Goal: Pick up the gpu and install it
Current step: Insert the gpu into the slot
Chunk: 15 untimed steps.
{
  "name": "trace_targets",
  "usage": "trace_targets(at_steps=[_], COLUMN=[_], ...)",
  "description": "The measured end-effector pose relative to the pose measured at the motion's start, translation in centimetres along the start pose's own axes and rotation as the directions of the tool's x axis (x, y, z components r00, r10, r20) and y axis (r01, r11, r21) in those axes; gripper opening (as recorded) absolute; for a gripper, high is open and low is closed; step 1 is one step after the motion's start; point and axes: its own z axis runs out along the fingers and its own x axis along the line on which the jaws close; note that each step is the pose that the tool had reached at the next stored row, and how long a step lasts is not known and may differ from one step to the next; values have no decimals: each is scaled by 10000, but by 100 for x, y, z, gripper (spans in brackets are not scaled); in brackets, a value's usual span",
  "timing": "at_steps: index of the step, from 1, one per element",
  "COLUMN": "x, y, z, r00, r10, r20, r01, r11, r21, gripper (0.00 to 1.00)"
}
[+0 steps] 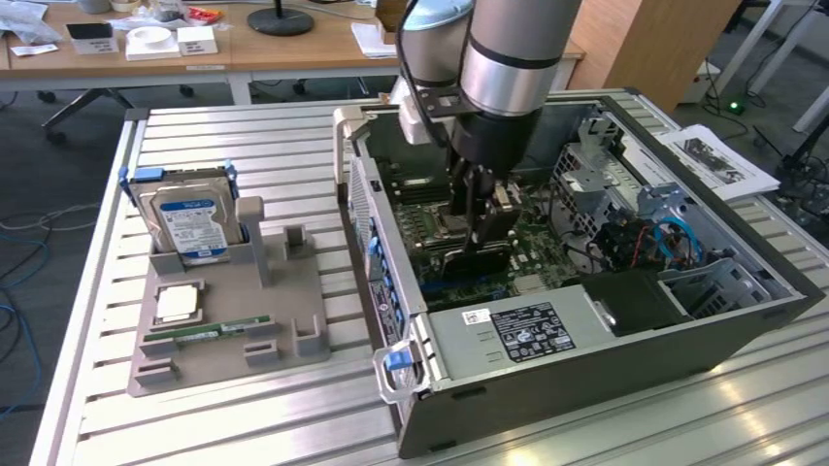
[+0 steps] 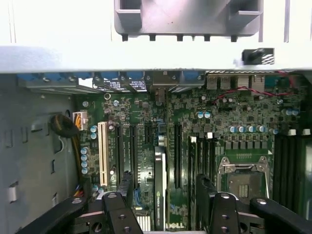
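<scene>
Reaching down into the open case, the gripper hangs over the motherboard in the exterior view; the gpu stands on edge beneath it. The task looks nearly done.

From the wrist, the gpu appears edge-on, seemingly seated in a slot, between fingers spread wide and apparently clear of it, though full seating is uncertain. The outside camera alone shows the hard drive on its stand.

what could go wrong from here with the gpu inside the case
The gpu stands edge-on on the motherboard, between the fingers of the open gripper. Whether it is fully seated cannot be told; if not, it could tilt. The fingers sit close on both sides, so a sideways drift might knock it.
</scene>
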Motion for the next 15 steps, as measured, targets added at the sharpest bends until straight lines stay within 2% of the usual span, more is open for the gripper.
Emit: trace_targets(at_steps=[11,15], x=[-6,-7], y=[-3,-3], z=[-286,-314], r00=[10000,10000], r10=[0,0], r20=[-4,-7], r01=[0,0], r11=[10000,10000], r21=[39,45], gripper=[63,63])
